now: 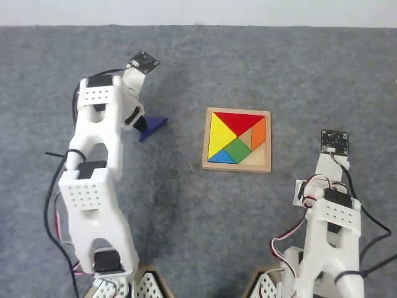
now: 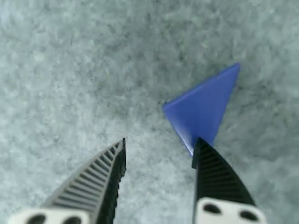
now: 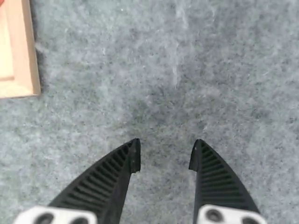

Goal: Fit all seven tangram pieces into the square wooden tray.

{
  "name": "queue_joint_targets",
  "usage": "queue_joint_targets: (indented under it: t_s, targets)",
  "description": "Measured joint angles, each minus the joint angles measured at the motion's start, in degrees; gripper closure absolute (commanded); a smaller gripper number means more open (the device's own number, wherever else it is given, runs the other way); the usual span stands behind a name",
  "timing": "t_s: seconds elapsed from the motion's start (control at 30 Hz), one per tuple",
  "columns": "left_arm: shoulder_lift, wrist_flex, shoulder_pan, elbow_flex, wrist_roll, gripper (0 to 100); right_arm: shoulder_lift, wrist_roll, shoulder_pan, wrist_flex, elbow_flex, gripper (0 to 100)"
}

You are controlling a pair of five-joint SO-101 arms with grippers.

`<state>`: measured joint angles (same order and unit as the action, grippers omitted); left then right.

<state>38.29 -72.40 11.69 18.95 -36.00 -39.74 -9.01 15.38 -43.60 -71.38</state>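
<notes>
The square wooden tray [image 1: 236, 167] lies mid-table and holds a red triangle [image 1: 239, 120], a yellow triangle [image 1: 218, 136], an orange piece [image 1: 259, 132], a green square [image 1: 237, 149] and a small blue triangle [image 1: 221, 158]. Bare wood shows in its lower right part. A dark blue triangle [image 1: 153, 126] [image 2: 203, 105] lies on the carpet to the left of the tray. My left gripper [image 2: 160, 144] [image 1: 140, 122] hangs open just beside it, one fingertip [image 2: 200, 145] over the triangle's near corner. My right gripper [image 3: 166, 145] is open over bare carpet, with the tray's corner [image 3: 18, 56] off to one side.
Grey carpet covers the whole table. The right arm [image 1: 329, 214] stands at the front right, below and to the right of the tray. The left arm [image 1: 96, 155] stretches along the left side. Open carpet lies between the triangle and the tray.
</notes>
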Motion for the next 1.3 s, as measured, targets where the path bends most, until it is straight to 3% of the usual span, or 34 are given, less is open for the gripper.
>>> queue_joint_targets:
  t_s: [0.33,0.6,0.83,1.03,1.3]
  targets:
    - [0.7,0.1,-4.9,3.1,0.0,77,0.0,0.0,0.1,0.0,0.0,81.6]
    - [9.8,-0.4,-5.0,10.5,0.0,77,0.0,0.0,0.1,0.0,0.0,81.6]
    - [17.4,-9.4,-5.0,23.9,0.3,78,0.0,0.0,0.1,0.0,0.0,81.6]
    - [22.6,-23.4,-4.8,36.0,2.6,78,0.0,0.0,0.1,0.0,0.0,81.6]
    - [24.5,-25.6,-4.3,37.8,7.7,78,0.0,0.0,0.1,0.0,0.0,81.6]
